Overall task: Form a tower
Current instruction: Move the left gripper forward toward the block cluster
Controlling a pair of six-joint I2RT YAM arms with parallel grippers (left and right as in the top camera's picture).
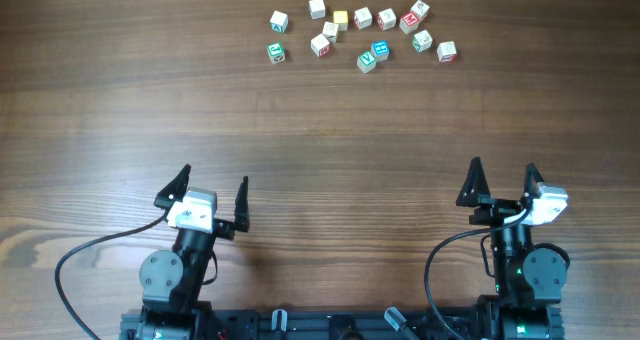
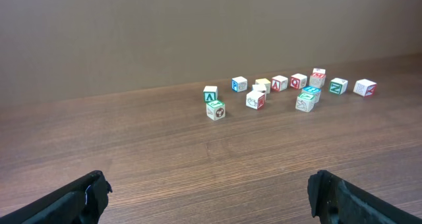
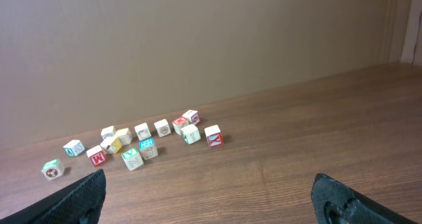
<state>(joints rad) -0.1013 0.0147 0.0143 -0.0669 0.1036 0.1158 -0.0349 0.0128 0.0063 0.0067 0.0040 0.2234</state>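
Several small pale wooden letter cubes lie scattered in a loose cluster (image 1: 365, 35) at the far side of the table. All sit singly on the wood; no tower stands among them. A cube with a green V face (image 1: 367, 61) (image 3: 132, 158) lies at the cluster's near edge, beside a blue-faced cube (image 1: 380, 50). Two cubes at the back right (image 1: 412, 18) touch each other. My left gripper (image 1: 214, 177) (image 2: 208, 188) and my right gripper (image 1: 503, 167) (image 3: 210, 183) hover near the front edge, both wide open and holding nothing, far from the cubes.
Bare brown wood table (image 1: 320, 130) stretches between the grippers and the cubes. A plain wall (image 2: 198, 33) rises behind the table's far edge. The arm bases and cables (image 1: 90, 255) sit at the front edge.
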